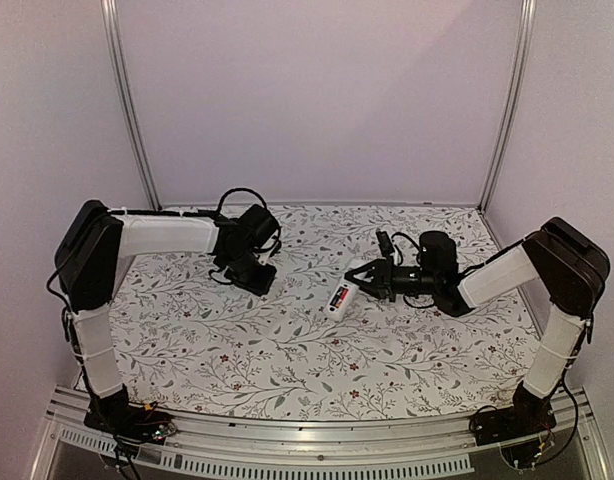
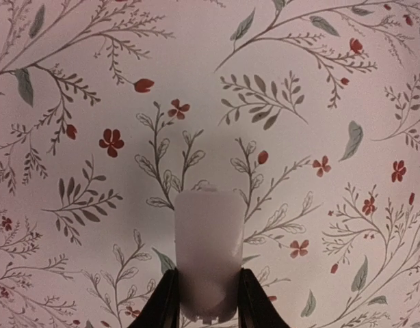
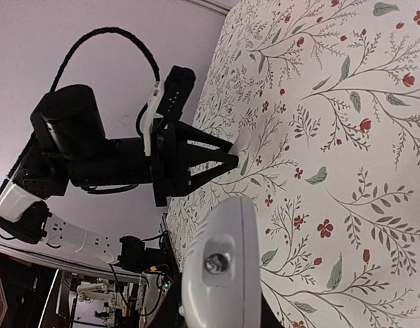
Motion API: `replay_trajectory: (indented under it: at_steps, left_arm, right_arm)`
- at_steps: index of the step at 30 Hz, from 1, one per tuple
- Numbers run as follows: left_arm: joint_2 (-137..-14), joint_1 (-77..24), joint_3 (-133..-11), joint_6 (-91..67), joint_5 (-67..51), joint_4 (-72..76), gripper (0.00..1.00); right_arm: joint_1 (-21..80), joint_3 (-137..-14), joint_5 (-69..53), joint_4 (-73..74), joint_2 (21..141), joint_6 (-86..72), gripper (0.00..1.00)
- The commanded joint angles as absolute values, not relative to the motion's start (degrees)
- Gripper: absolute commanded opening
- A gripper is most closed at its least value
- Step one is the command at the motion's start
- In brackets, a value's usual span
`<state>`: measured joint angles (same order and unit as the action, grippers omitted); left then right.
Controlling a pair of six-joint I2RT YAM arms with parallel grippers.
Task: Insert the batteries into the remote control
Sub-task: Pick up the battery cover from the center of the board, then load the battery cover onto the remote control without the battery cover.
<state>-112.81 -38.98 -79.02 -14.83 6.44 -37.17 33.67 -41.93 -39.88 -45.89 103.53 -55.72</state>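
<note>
The white remote control (image 1: pixel 339 298) is held tilted above mid-table, back up, with a red and dark patch, a battery, showing in its open back. A separate black battery cannot be made out. My right gripper (image 1: pixel 356 281) is shut on the remote's right end. In the right wrist view the remote (image 3: pixel 222 263) fills the bottom, seen end-on between my fingers. My left gripper (image 2: pixel 208 275) is shut on a small white plastic cover (image 2: pixel 208 239) just above the floral cloth. In the top view the left gripper (image 1: pixel 255 280) is left of the remote, apart from it.
The floral cloth (image 1: pixel 237 340) covers the table. Pale walls with metal posts (image 1: pixel 132 110) close the back and sides. An aluminium rail (image 1: pixel 317 450) runs along the near edge. The left arm's cable (image 3: pixel 107 41) loops above its wrist.
</note>
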Motion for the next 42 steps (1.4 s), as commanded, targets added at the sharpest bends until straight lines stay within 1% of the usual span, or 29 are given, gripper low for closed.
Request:
replay_trajectory:
  at_steps: [1,6,11,16,21,32,42]
  left_arm:
    - [-105.77,-43.02,-75.86,-15.25,6.39,-36.19,0.25]
    - [-100.48,-48.80,-73.97,-14.69,6.32,-34.96,0.27]
    - [-97.67,-54.59,-75.13,-13.96,5.77,-34.10,0.27]
    - [-98.32,-57.55,-77.68,-14.47,3.93,-33.84,0.27]
    - [-101.11,-60.22,-81.04,-14.90,5.00,-33.84,0.28]
    - [-107.59,-61.70,-87.76,-15.78,3.44,-34.78,0.29]
    - [-111.05,-61.45,-91.71,-15.64,5.27,-39.60,0.29]
  right_arm:
    - [33.47,-41.46,-40.74,-52.79,106.53,-60.09,0.00]
    - [33.51,-40.82,-40.18,-58.58,109.76,-65.00,0.00]
    - [33.49,-40.16,-39.05,-59.40,110.43,-66.95,0.00]
    - [33.63,-39.55,-38.07,-59.71,109.67,-67.21,0.00]
    - [34.21,-38.12,-35.78,-60.03,108.33,-67.44,0.00]
    - [35.31,-36.38,-34.20,-63.48,107.15,-68.52,0.00]
    - [35.68,-35.52,-33.94,-66.38,106.64,-68.48,0.00]
